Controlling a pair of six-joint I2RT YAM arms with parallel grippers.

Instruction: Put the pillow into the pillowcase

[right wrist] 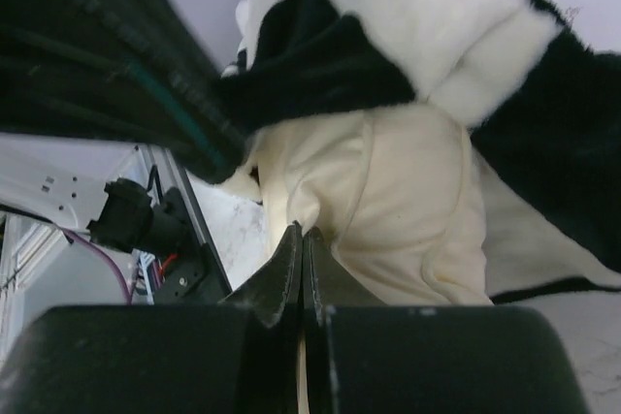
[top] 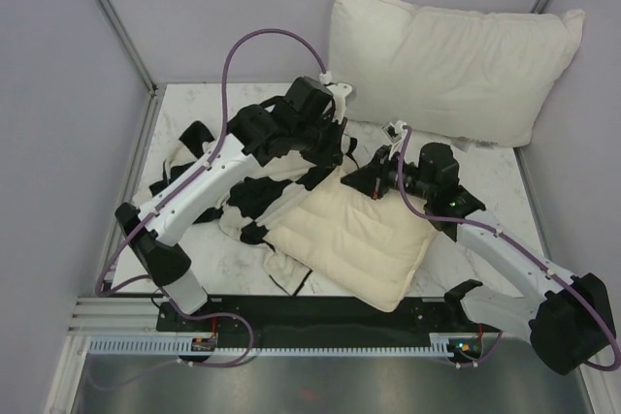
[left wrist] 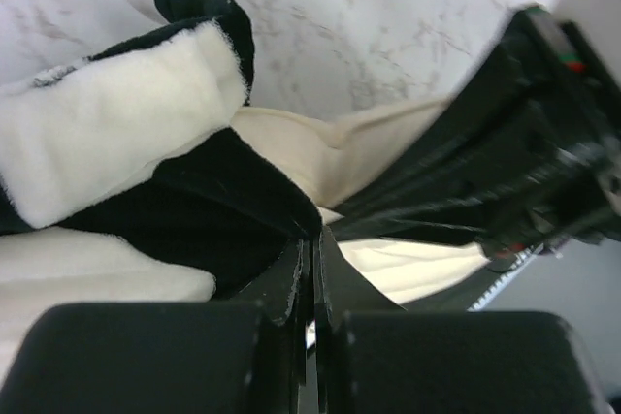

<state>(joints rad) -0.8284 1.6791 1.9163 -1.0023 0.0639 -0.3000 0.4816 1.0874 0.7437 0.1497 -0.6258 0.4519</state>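
Note:
The cream pillow [top: 354, 239] is held up by its far end over the middle of the marble table, and its far corner shows under the pillowcase [left wrist: 320, 147] [right wrist: 388, 210]. The black-and-white checked pillowcase [top: 254, 203] lies crumpled to its left, bunched over that far corner [left wrist: 116, 133] [right wrist: 437, 36]. My left gripper [top: 333, 154] is shut, and its tips [left wrist: 315, 239] pinch a black edge of the pillowcase. My right gripper [top: 375, 177] is also shut, its tips [right wrist: 303, 233] nipping a fold of the pillow's cream fabric just below the pillowcase. The two grippers sit close together.
A larger, puffy white pillow [top: 446, 60] leans against the back wall at the right. The marble table [top: 500, 186] is boxed in by grey walls. A metal rail [top: 320, 344] runs along the near edge by the arm bases.

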